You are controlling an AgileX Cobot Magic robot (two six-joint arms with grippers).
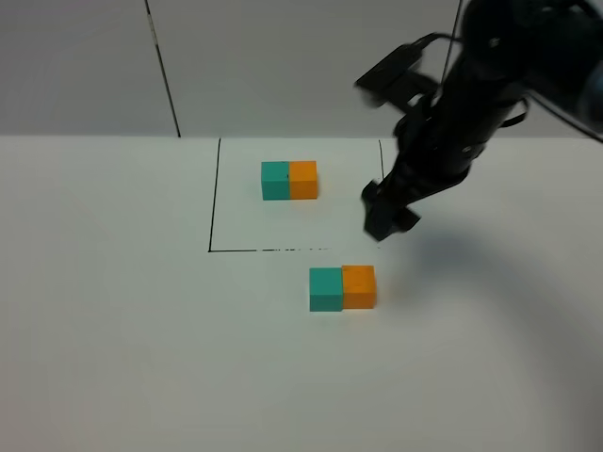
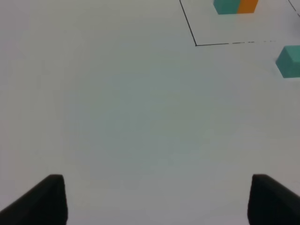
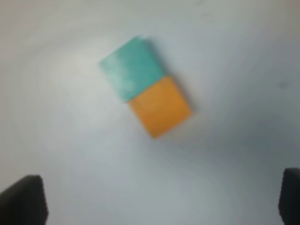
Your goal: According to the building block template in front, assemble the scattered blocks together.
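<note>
So the loose matte teal-green cube (image 1: 326, 288) and orange cube (image 1: 359, 286) sit touching, just in front of the joined teal-and-orange template bar (image 1: 289, 180), matching it. Right gripper (image 1: 384, 215) hovers spread and empty; left gripper (image 2: 154, 199) is spread too.

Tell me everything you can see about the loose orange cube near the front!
The orange cube is a small, plain block with flat faces and a matte look; what it is made of cannot be told. It sits flat on the white table, outside the black outline, nearer the camera than the joined template pair. Its side is pressed against the teal cube, so the two make one short bar, teal left, orange right in the high view. Nothing grips it: the right gripper hangs above, clear of it.
</note>
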